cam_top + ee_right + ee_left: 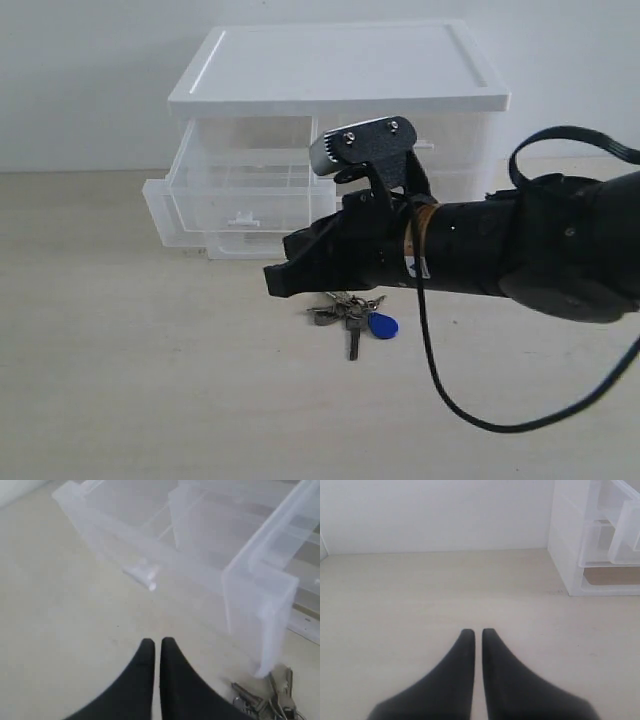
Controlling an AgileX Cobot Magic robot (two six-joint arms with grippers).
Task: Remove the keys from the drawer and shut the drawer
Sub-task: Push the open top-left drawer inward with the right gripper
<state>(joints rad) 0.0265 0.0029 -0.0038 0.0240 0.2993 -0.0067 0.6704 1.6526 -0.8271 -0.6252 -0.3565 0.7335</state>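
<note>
The drawer (240, 195), the left of the top pair in the white-topped organizer (340, 70), stands pulled well out, its white tab handle (243, 216) facing the camera. The keys (350, 318) are not in it: they lie on the counter (150, 390) in front of the organizer, at about 5 o'clock from the open drawer in the exterior view. The blue fob (383, 325) lies on the 3 o'clock side of the bunch. The right arm reaches in from 3 o'clock across the front of the organizer. The right pincer (278, 278) hangs just above the keys, at about 10 o'clock from them and below the drawer's front. Its two black fingers are pressed together with only a thin slit between them, and they pinch nothing. A black cable (430, 370) loops down from the arm. The left pincer (477, 632) shows only in its own wrist view, over bare counter and well apart from the organizer's side wall. Its fingers are likewise pressed nearly together and hold nothing.
</note>
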